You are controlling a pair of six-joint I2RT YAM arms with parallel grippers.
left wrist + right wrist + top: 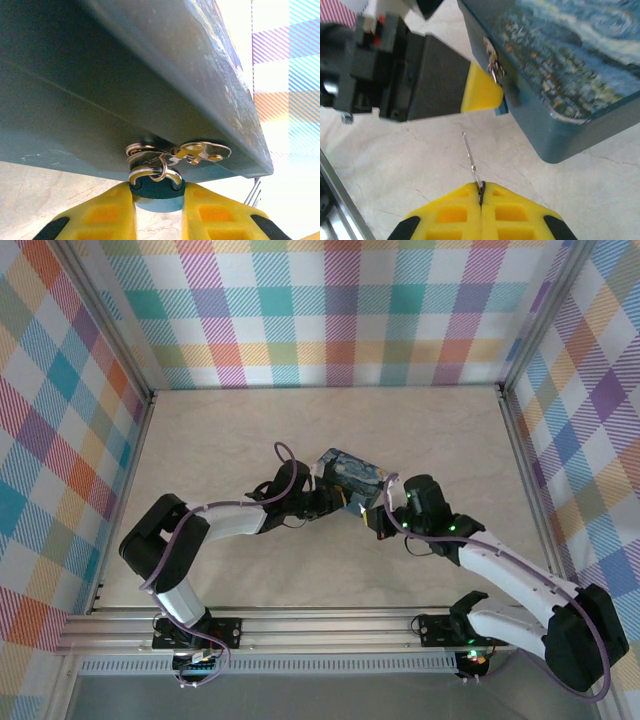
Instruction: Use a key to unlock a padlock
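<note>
Cream marble-patterned tabletop (250,430) is carrying the blue-and-yellow night-sky painted rectangular tin (352,476), which is sitting near the middle, between my two arms. My left gripper (157,202) is reaching in at the tin's side and clamping its yellow fingers on the tiny dark grey-blue metal padlock (156,190). The padlock is hanging from the tin's silver hasp (200,150). My right gripper (481,192) is pressing its fingers together on the thin silver key (471,157), whose tip is pointing toward the lock but standing apart from it. I am judging the task as roughly halfway: the lock is being steadied and the key is in hand. Lining up, inserting and turning the key are all remaining, and the shackle is not yet looking released, as far as I can tell.
</note>
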